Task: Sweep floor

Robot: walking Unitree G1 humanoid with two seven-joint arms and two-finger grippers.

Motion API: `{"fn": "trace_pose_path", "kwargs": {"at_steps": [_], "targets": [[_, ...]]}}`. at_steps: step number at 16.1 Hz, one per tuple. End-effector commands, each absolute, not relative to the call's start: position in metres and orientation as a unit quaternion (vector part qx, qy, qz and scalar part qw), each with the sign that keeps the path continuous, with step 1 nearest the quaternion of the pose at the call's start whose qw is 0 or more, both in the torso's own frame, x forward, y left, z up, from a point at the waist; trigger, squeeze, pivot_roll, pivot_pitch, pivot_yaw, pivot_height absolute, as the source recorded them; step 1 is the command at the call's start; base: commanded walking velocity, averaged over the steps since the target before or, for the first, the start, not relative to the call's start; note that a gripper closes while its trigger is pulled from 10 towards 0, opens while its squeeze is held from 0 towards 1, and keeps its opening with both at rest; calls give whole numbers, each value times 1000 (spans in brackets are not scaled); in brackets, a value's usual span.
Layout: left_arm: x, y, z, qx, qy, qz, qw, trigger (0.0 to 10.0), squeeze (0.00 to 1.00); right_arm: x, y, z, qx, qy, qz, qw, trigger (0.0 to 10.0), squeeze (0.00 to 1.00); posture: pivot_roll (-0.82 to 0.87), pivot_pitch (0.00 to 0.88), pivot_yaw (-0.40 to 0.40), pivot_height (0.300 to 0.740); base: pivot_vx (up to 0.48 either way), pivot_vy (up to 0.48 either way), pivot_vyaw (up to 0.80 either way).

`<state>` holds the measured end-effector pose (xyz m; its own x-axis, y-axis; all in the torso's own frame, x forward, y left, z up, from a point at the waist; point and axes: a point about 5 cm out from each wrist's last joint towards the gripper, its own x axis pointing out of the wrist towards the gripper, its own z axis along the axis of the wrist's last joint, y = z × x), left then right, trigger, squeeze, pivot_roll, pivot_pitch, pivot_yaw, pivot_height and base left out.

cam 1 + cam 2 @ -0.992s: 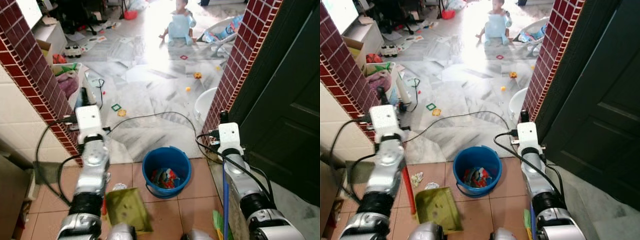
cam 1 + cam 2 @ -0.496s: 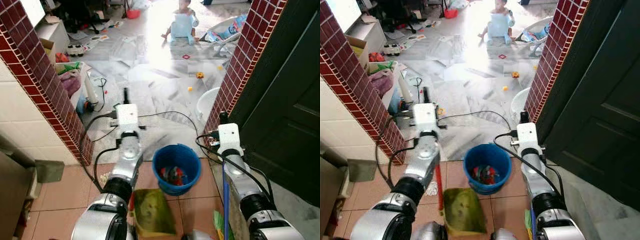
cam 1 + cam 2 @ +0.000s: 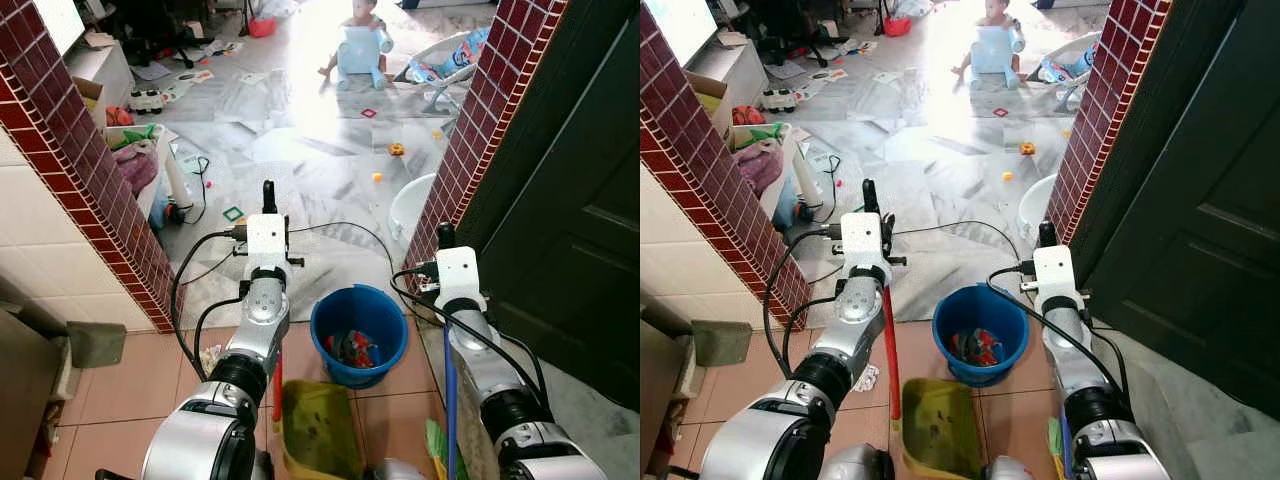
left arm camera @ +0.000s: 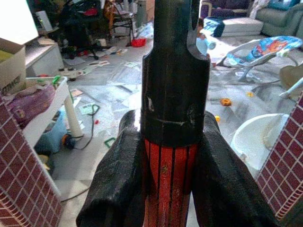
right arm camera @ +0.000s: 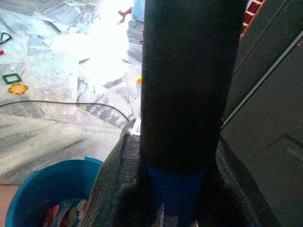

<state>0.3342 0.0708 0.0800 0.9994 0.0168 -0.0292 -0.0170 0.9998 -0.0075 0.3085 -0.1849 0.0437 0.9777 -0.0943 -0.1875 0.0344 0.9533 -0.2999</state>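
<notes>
Terracotta floor tiles (image 3: 750,380) in the foreground give way to grey marbled flooring (image 3: 300,150) beyond a doorway flanked by red brick pillars (image 3: 75,150). A red-handled dustpan stick (image 3: 889,340) is held by the left gripper (image 4: 173,156), its fingers (image 4: 116,184) clamped on either side of the red shaft just below a black cap (image 4: 174,71); the long axis runs near upright, from the gripper down to a green dustpan (image 3: 940,425) on the tiles at the near edge. A blue-handled broom (image 3: 450,400) is gripped by the right gripper (image 5: 177,189), fingers closed on the blue shaft beneath a black end, which stands steeply by the dark door (image 3: 1200,200). A blue bucket (image 3: 392,320) holding colourful litter sits between both arms. No writing is legible. Scattered toys and a seated child (image 3: 360,45) are seen far back.
</notes>
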Motion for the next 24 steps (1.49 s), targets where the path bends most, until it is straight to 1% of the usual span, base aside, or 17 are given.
{"fn": "trace_pose_path", "kwargs": {"at_steps": [1, 3, 5, 7, 9, 11, 14, 20, 24], "targets": [[339, 73, 95, -20, -16, 8, 1000, 10000, 0, 308, -188, 46, -164, 91, -24, 982, 10000, 0, -99, 0, 10, 740, 0, 0, 0], [330, 99, 94, -14, -42, 15, 999, 10000, 0, 307, -186, 46, -155, 89, -17, 984, 10000, 0, -85, 0, 5, 740, 0, 0, 0], [321, 115, 101, -7, -65, 28, 997, 10000, 0, 307, -183, 45, -152, 90, -8, 984, 10000, 0, -68, 0, 0, 740, 0, 0, 0], [315, 124, 111, -4, -87, 35, 996, 10000, 0, 308, -180, 45, -149, 91, -2, 985, 10000, 0, -60, 0, -4, 740, 0, 0, 0], [305, 130, 116, -8, -86, 35, 996, 10000, 0, 309, -178, 46, -147, 90, 6, 985, 10000, 0, -54, 0, -7, 740, 0, 150, 0], [296, 131, 114, 1, -80, 24, 997, 10000, 0, 309, -176, 46, -144, 90, 13, 985, 10000, 0, -45, 0, -10, 740, 0, 480, 0], [291, 127, 115, 8, -71, 11, 997, 10000, 0, 310, -174, 46, -142, 89, 18, 986, 10000, 0, -45, 0, -8, 740, 0, 480, 0], [287, 115, 131, 4, -76, -17, 997, 10000, 0, 310, -173, 44, -140, 94, 25, 985, 10000, 0, -36, 0, -11, 740, 0, 480, 0], [287, 115, 139, 3, -75, -25, 997, 10000, 0, 312, -169, 45, -141, 94, 29, 985, 10000, 0, -41, 0, 3, 740, 0, 480, 0]]}}
